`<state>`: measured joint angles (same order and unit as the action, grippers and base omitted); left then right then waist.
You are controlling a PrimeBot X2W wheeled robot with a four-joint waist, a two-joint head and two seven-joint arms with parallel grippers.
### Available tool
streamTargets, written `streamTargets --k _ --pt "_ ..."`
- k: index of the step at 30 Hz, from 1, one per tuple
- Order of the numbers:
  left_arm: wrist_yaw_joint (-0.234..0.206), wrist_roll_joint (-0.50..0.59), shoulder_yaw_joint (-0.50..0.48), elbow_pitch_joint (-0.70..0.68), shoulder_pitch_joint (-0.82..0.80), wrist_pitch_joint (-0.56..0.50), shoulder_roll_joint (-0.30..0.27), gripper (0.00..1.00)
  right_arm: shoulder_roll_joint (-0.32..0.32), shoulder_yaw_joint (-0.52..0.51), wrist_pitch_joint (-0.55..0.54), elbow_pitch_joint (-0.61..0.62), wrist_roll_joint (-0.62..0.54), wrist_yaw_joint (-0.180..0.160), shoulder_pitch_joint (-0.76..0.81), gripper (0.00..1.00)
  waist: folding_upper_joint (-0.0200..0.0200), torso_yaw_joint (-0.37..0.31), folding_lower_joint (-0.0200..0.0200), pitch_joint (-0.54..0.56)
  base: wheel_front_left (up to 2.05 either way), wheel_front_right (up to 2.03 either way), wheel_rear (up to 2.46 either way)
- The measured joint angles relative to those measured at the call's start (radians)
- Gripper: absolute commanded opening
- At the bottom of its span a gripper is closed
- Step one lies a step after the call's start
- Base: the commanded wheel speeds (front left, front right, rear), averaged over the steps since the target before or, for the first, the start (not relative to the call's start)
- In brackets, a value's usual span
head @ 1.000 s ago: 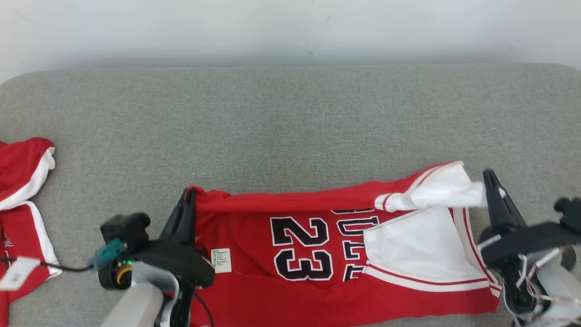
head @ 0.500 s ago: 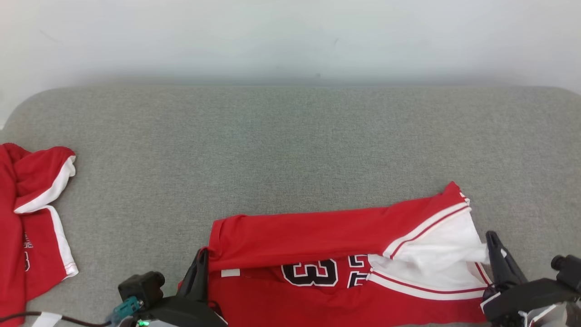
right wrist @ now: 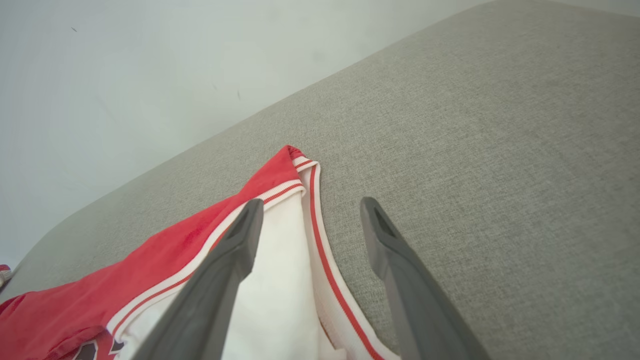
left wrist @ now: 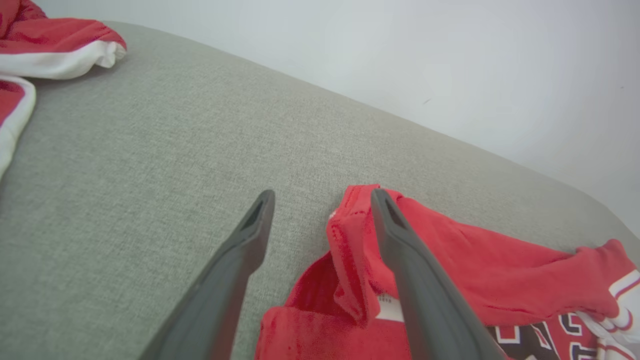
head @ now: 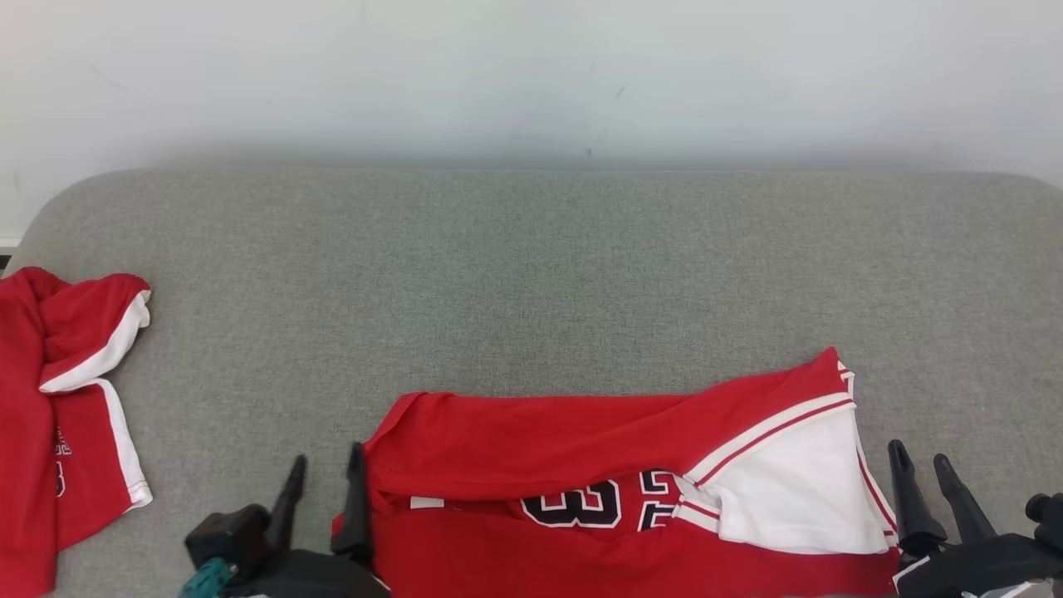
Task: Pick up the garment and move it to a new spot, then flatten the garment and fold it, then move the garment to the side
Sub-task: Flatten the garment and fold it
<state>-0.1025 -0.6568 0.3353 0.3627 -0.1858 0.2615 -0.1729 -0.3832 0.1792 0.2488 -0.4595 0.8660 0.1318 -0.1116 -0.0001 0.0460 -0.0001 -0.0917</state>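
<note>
Jersey (head: 598, 448): red, lying on the grey bench (head: 531, 274) at its near edge, centre to right. The head view's bottom edge cuts off its near part. Long axis runs left-right across the head view. White panel with red-striped trim is at the robot's right end and the plain red end is at the left. The far long edge is folded over toward the robot. Black-and-white digits show partly from under that fold.

View differences:
- Head view: full span of the jersey, both grippers and the pale wall (head: 531, 75) behind.
- Left wrist view: jersey (left wrist: 500, 270) left end close up. The corner is rolled and rumpled, with a small white label just under the fold.
- Right wrist view: jersey (right wrist: 165, 250) right end. The red corner comes to a point and the white panel lies flat beside bare bench.

Counts: 2 garments, 2 grippers, 4 fingers.

Left gripper (head: 325, 461): jaws apart, gripping nothing. In its wrist view (left wrist: 321, 196) one finger lies over the rolled corner and the other over bare bench.

Right gripper (head: 918, 457): jaws apart, gripping nothing, just beside the right end. In its wrist view (right wrist: 311, 204) one finger is over the white panel and the other over bench.

Second garment (head: 58, 415): red with white trim, bunched at the bench's far left, well apart from the jersey. The left wrist view also shows it (left wrist: 60, 42).
</note>
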Motion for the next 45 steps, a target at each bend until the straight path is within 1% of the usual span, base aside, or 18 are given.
streamTargets --k 5,7,10,14,18,22,26,30,31,32,33,34,38,42,43,45 --pt "-0.025 0.112 -0.068 -0.069 0.048 0.001 0.000 1.00 0.003 -0.015 -0.048 -0.013 -0.057 0.000 -0.016 1.00 0.0000 0.004 0.0001 0.001 0.00 0.00 0.00" --pt "-0.030 0.127 -0.082 -0.084 0.055 0.001 0.001 1.00 0.004 -0.017 -0.062 -0.021 -0.070 0.000 -0.028 1.00 0.0000 0.005 0.0000 0.000 0.00 0.00 0.00" --pt "-0.039 0.184 -0.118 -0.118 0.068 0.001 0.000 1.00 0.005 -0.018 -0.102 -0.062 -0.119 0.000 -0.066 1.00 0.0001 0.013 0.0002 0.000 0.00 0.00 0.00" --pt "-0.049 0.244 -0.151 -0.153 0.089 0.001 0.005 1.00 0.018 -0.025 -0.148 -0.131 -0.150 0.000 -0.103 1.00 0.0001 0.032 0.0002 0.002 0.00 0.00 0.00" --pt "-0.056 0.283 -0.184 -0.177 0.107 0.001 0.012 1.00 0.026 -0.028 -0.180 -0.204 -0.174 0.000 -0.119 1.00 0.0001 0.055 0.0001 0.007 0.00 0.00 0.00" --pt "-0.055 0.293 -0.216 -0.189 0.133 0.001 0.026 1.00 0.042 -0.024 -0.200 -0.256 -0.183 0.000 -0.124 1.00 0.0001 0.074 0.0001 0.012 0.00 0.00 0.00" --pt "-0.046 0.302 -0.243 -0.194 0.148 0.001 0.034 1.00 0.046 -0.015 -0.214 -0.299 -0.194 0.000 -0.142 1.00 0.0000 0.076 0.0001 0.015 0.00 0.00 0.00" --pt "-0.042 0.314 -0.249 -0.198 0.167 0.001 0.047 1.00 0.050 -0.004 -0.226 -0.343 -0.206 0.000 -0.162 1.00 0.0000 0.077 0.0001 0.022 0.00 0.00 0.00" --pt "-0.041 0.316 -0.250 -0.198 0.168 0.001 0.048 1.00 0.052 -0.003 -0.229 -0.356 -0.206 0.000 -0.169 0.92 0.0000 0.077 0.0001 0.025 0.00 0.00 0.00" --pt "-0.039 0.319 -0.251 -0.197 0.168 0.001 0.049 1.00 0.053 -0.002 -0.231 -0.365 -0.206 0.000 -0.173 0.51 0.0000 0.078 0.0000 0.028 0.00 0.00 0.00" --pt "-0.038 0.320 -0.254 -0.193 0.169 0.001 0.049 1.00 0.054 0.000 -0.231 -0.371 -0.206 0.000 -0.174 0.29 0.0000 0.079 0.0001 0.032 0.00 0.00 0.00" --pt "-0.038 0.320 -0.257 -0.190 0.169 0.001 0.050 1.00 0.054 0.003 -0.232 -0.377 -0.204 0.000 -0.174 0.00 0.0000 0.079 0.0001 0.036 0.00 0.00 0.00" --pt "-0.030 0.323 -0.267 -0.184 0.185 0.001 0.057 1.00 0.063 0.021 -0.230 -0.391 -0.189 0.000 -0.173 0.00 0.0000 0.079 0.0001 0.055 0.00 0.00 0.00" --pt "-0.029 0.323 -0.277 -0.179 0.195 0.001 0.061 1.00 0.049 0.017 -0.204 -0.402 -0.177 0.000 -0.159 0.00 0.0000 0.074 0.0001 0.075 0.00 0.00 0.00" --pt "-0.028 0.325 -0.278 -0.179 0.204 0.001 0.064 1.00 0.040 0.009 -0.194 -0.409 -0.173 0.001 -0.153 0.00 0.0001 0.072 0.0001 0.080 0.00 0.00 0.00" --pt "-0.028 0.329 -0.279 -0.179 0.213 0.001 0.068 1.00 -0.001 -0.012 -0.174 -0.433 -0.176 0.001 -0.146 0.00 0.0001 0.068 0.0001 0.087 0.00 0.00 0.00"
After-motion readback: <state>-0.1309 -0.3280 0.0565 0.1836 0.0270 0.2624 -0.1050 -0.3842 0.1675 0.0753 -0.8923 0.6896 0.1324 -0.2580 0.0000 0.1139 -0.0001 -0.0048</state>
